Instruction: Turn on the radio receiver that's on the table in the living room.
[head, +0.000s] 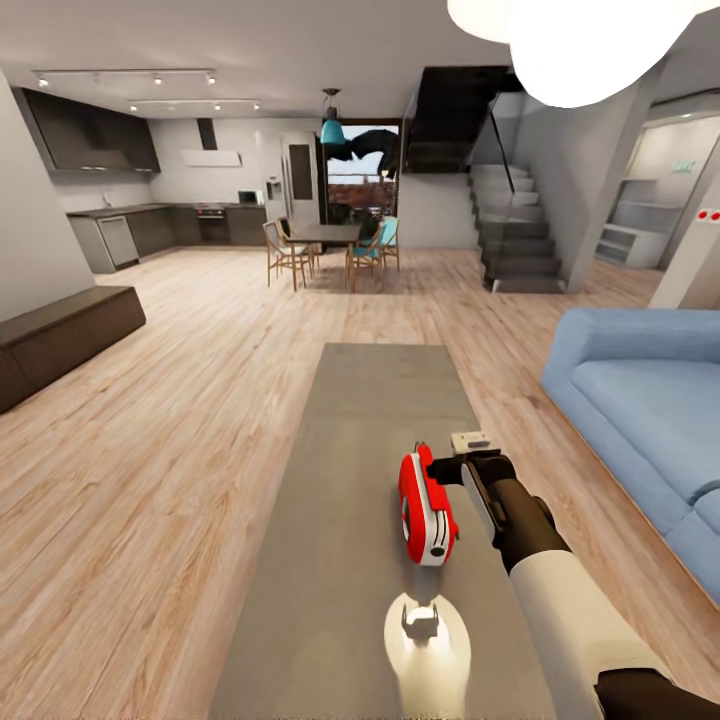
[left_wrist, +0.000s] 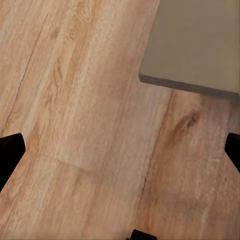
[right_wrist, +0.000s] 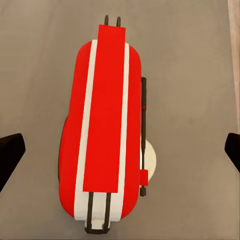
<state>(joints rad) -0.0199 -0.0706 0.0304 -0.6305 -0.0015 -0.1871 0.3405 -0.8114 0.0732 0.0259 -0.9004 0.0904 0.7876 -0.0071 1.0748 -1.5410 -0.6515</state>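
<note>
Right end effector (head: 445, 470) hangs wide open beside the red radio receiver (head: 425, 510), mid-table (head: 370, 420). We judge a sideways nudge could topple the narrow, upright radio.

Radio receiver (head: 427, 507) upright on coffee table (head: 340, 560), toward its right edge; right gripper (head: 447, 468) just right of and above it; sofa (head: 640, 400) right of table; dining table (head: 325, 234) far behind.
</note>
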